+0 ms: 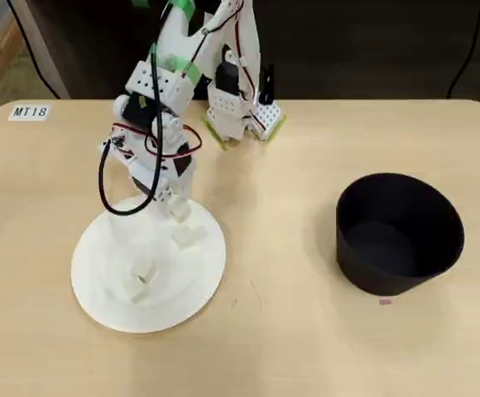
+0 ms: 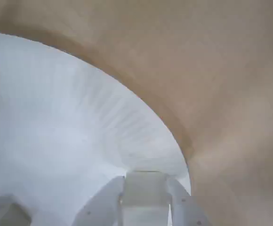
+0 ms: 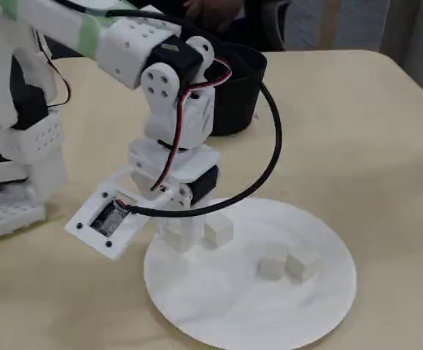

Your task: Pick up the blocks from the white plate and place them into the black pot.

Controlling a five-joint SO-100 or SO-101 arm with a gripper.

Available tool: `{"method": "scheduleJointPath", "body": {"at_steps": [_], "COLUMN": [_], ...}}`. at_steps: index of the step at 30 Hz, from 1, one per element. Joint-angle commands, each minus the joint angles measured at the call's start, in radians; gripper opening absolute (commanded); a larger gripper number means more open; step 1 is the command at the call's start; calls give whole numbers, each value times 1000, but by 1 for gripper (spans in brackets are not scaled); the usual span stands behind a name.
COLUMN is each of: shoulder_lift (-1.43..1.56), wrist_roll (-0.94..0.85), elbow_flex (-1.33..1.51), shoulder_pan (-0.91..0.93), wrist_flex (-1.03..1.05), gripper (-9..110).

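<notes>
Blocks lie on the plate [image 1: 99, 289]: in the overhead view, one block [image 1: 192, 236] sits at about 2 o'clock on the plate, just below the gripper [image 1: 179, 210], and two more blocks [image 1: 138, 277] lie near its centre. The wrist view shows a block [image 2: 145, 188] between the two fingers [image 2: 101, 205], which are clamped on it; the overhead view does not show this grip. The fixed view shows the pair [image 3: 288, 262] side by side. The pot [image 1: 399, 233] stands well apart at 3 o'clock of the plate in the overhead view.
</notes>
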Motion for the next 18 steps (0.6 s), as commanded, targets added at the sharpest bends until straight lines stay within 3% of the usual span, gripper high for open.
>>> {"method": "scheduleJointPath", "body": {"at_steps": [1, 13, 18], "shoulder_lift": [5, 311, 446], "wrist_roll": [5, -11, 21], "elbow_flex": [-43, -178, -179], "shoulder_pan": [5, -41, -202], "wrist_flex": [-23, -192, -224], "gripper": [-2, -2, -2]}}
